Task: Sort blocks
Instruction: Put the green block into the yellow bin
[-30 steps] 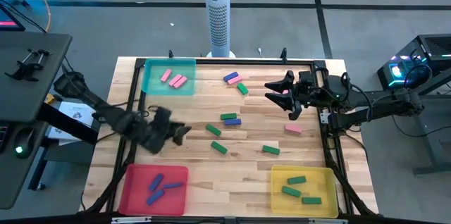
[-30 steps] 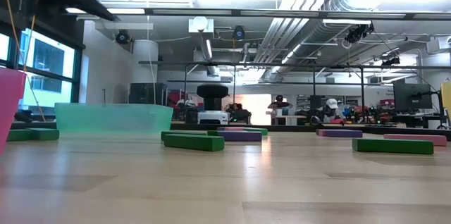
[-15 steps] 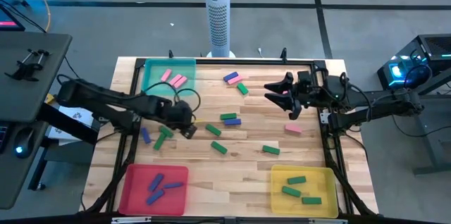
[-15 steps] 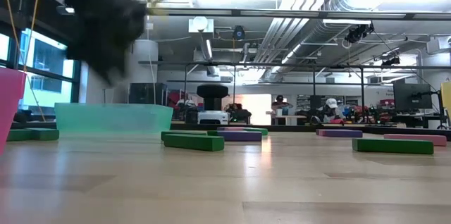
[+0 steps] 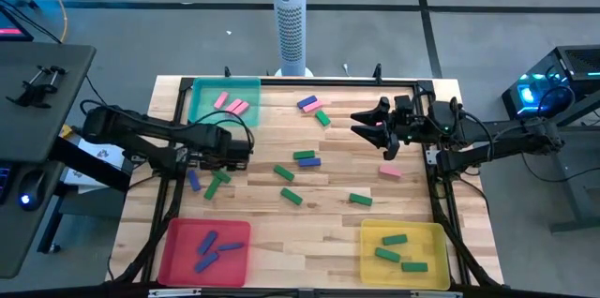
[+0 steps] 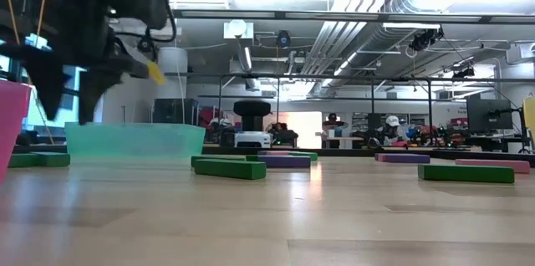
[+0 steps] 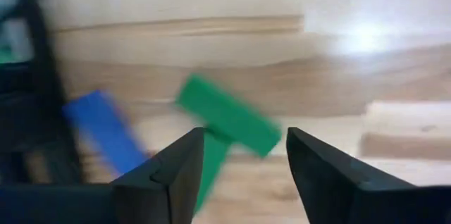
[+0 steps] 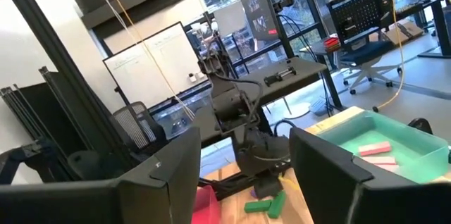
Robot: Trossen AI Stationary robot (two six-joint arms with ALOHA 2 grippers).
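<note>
Landmark: teal tray (image 5: 225, 101) at the table's far-left corner.

Nearest the camera side, well away from the teal tray: red tray (image 5: 204, 249) holds blue blocks, yellow tray (image 5: 404, 247) holds green ones. Sorted so far, it seems.

Left gripper (image 5: 239, 153) sits just on the near side of the teal tray, low over the table, fingers apart, nothing between them. In the left wrist view a green block (image 7: 227, 115) lies right ahead of the open fingers, resting across a second green one, with a blue block (image 7: 106, 129) beside them. From above, that cluster (image 5: 217, 184) is a bit nearer than the gripper.

The green block's long axis runs diagonally across the table grain; the blue one also lies at a slant. Other loose blocks are scattered mid-table, right of the teal tray, each at its own angle.

Handling, judged: blocks look light, stiff, smooth-faced, so probably slippery if pinched at a corner. Best hold: across the short width at mid-length, jaws square to the long axis. The gripper would need to turn to match the diagonal. The stacked pair may shift when one is lifted.

Pink blocks (image 5: 231, 105) are inside the teal tray.

Right gripper (image 5: 382, 133) waits far right of the teal tray near the table's right edge, raised, fingers apart, empty.
</note>
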